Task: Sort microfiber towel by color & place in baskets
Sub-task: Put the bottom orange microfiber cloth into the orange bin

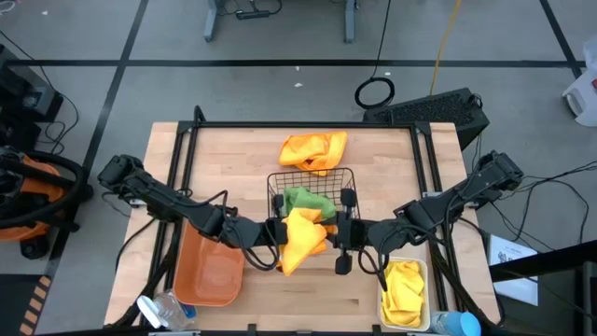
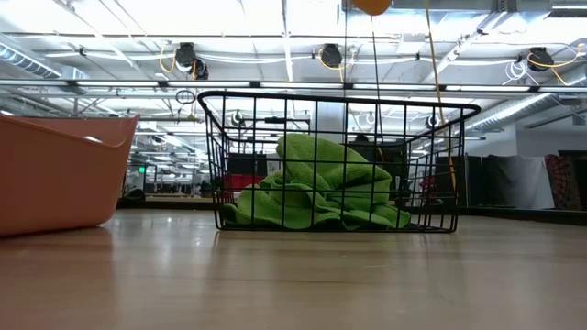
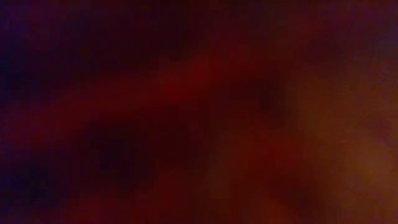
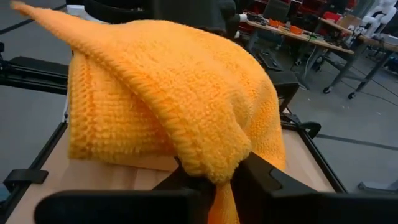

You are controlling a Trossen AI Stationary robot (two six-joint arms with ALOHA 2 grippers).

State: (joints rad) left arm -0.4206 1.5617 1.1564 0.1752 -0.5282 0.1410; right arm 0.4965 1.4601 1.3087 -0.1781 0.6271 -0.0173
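Note:
An orange towel (image 1: 300,241) hangs in the air just near of the black wire basket (image 1: 271,187), between my two grippers. My right gripper (image 1: 340,238) is shut on it. My left gripper (image 1: 276,233) is at its left edge, and cloth covers the whole left wrist view. In the low view only the towel's lowest tip (image 2: 371,5) shows. Green towel (image 2: 316,183) lies in the basket. A second orange towel (image 1: 314,149) lies on the table beyond the basket. Yellow towel (image 1: 404,289) fills the white bin (image 1: 382,297). The orange bin (image 1: 210,271) sits near left. My right gripper (image 4: 217,180) pinches a bunched fold of the orange towel's edge (image 4: 214,165) between its two fingers, coming level from the table's right. The towel is lifted clear of the table; it rises away from the fingers in a broad sheet (image 4: 161,93) toward the left arm.
Black frame rails (image 1: 182,177) run along the table's left, right and far edges. A clear plastic bottle (image 1: 163,313) lies at the near left corner, and a blue-capped one (image 1: 457,324) at the near right. Bare wood (image 1: 308,299) lies between the two bins.

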